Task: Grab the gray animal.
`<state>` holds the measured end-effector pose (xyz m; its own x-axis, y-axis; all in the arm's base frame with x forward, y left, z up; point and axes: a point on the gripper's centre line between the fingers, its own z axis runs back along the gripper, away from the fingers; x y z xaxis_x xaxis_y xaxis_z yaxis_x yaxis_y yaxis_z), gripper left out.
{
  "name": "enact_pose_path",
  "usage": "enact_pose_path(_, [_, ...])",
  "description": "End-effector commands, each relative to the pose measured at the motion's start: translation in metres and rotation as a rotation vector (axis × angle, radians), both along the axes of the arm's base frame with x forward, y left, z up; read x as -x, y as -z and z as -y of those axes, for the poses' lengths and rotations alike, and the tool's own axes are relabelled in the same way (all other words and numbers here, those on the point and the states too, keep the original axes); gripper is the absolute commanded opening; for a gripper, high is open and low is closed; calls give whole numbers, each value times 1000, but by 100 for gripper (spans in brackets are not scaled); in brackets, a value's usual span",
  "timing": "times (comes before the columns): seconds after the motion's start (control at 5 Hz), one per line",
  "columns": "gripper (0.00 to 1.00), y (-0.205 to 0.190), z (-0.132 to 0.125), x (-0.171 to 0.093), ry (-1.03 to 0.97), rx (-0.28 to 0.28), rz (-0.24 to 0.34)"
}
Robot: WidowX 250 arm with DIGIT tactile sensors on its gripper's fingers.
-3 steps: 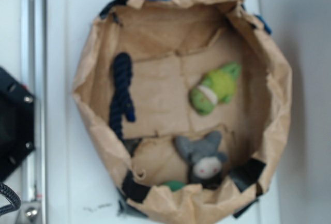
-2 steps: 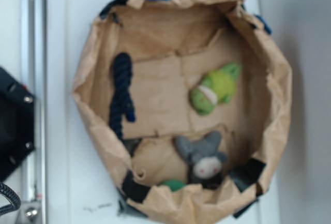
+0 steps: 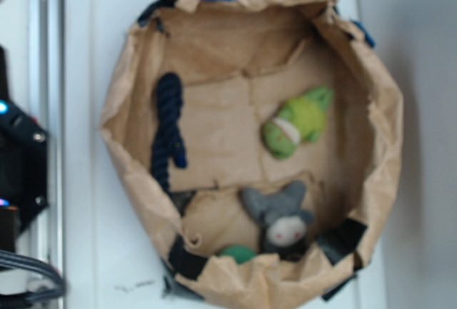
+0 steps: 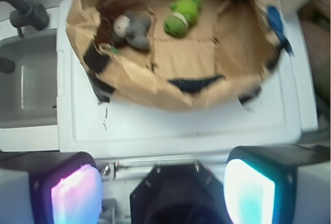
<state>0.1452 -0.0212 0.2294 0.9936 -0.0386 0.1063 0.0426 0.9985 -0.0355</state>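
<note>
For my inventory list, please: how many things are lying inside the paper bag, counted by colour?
Gray: 1, the gray animal
Lime green: 1, the green plush
Dark navy: 1, the twisted rope
Dark green: 1, a small object, partly hidden by the paper bag rim
Total: 4

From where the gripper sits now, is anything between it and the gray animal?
Yes: the paper bag's near wall. The gripper is outside the bag, fingers spread, and the gray animal lies inside near the left wall. The navy rope lies off to the side. From above, nothing covers the animal.
</note>
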Motion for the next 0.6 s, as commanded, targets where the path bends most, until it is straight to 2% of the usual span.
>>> enact_pose_path(0.0, [100,13,3,-34,113,-12,16])
enact_pose_path(0.2, [100,24,8,-57,251,-29,22])
enact_pose_path(0.4, [100,29,14,-75,383,-28,56])
